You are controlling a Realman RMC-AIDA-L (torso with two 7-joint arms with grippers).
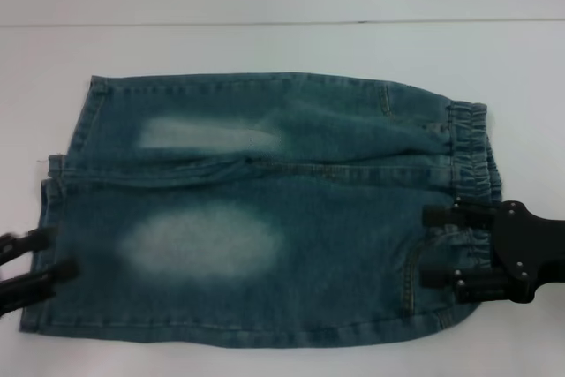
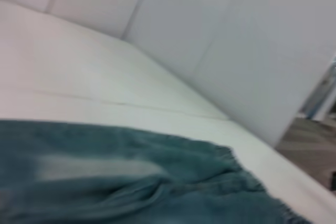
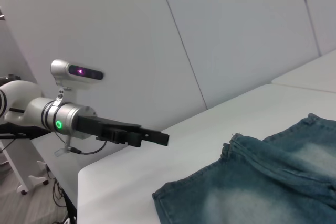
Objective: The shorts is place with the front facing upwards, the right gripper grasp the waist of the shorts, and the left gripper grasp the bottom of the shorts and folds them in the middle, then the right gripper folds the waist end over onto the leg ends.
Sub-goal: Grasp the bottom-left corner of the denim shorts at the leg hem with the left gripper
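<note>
The shorts (image 1: 265, 209) lie flat on the table (image 1: 265, 46), spread sideways: the waist (image 1: 472, 174) points to the robot's right and the leg ends (image 1: 57, 218) to its left. One leg lies toward the far side of the table, the other toward the near edge. The right gripper (image 1: 439, 247) sits over the near part of the waist, its two fingers (image 1: 441, 215) above the fabric. The left gripper (image 1: 48, 253) sits at the hem of the near leg, on the shorts' left edge. A wall (image 3: 220, 30) stands behind the table.
</note>
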